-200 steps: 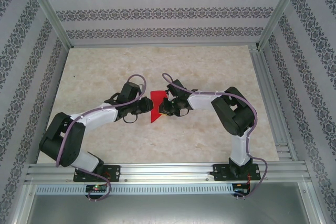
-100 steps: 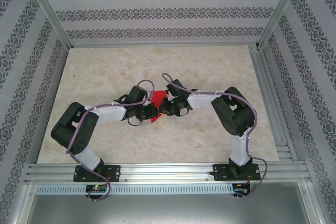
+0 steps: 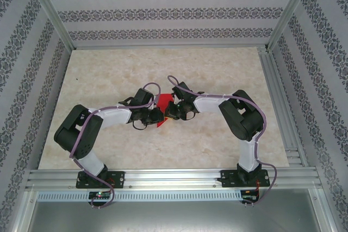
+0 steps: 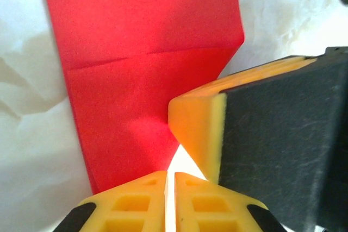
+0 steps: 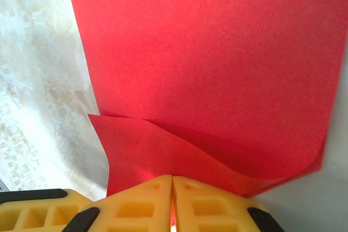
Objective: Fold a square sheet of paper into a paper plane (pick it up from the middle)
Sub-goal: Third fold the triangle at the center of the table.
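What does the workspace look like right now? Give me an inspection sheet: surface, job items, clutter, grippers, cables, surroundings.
Surface: pale marbled table top, no marks seen.
Job's things: red sheet of paper, partly folded, lying mid-table between the two grippers; a crease runs across it in the left wrist view, and a loose layer curls up in the right wrist view.
Clutter: nothing seen.
Grippers: left gripper shut at the paper's edge, a pinch not confirmed; right gripper slightly open at the paper's layers.
Cables: purple cables run along both arms, looping above the wrists, off the paper.
Surroundings: patterned walls on three sides; aluminium frame at the near edge.
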Controlling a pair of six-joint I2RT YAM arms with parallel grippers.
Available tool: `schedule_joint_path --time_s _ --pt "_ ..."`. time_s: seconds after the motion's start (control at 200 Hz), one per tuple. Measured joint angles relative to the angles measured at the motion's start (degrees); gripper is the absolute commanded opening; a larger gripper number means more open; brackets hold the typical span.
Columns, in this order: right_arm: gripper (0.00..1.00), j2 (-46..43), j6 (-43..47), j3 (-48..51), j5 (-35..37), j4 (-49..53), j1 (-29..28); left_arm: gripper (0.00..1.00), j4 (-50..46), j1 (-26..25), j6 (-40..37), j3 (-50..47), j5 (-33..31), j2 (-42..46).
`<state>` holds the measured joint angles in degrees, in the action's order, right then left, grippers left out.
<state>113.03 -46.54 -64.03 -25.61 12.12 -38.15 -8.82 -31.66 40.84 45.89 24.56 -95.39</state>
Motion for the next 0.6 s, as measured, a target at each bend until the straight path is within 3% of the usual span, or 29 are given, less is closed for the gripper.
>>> schedule_joint_path --time_s 0.599 --pt "0.10 0.02 0.00 0.00 0.00 -0.04 0.00 0.14 -0.33 -0.02 0.20 -2.56 -0.66 0.26"
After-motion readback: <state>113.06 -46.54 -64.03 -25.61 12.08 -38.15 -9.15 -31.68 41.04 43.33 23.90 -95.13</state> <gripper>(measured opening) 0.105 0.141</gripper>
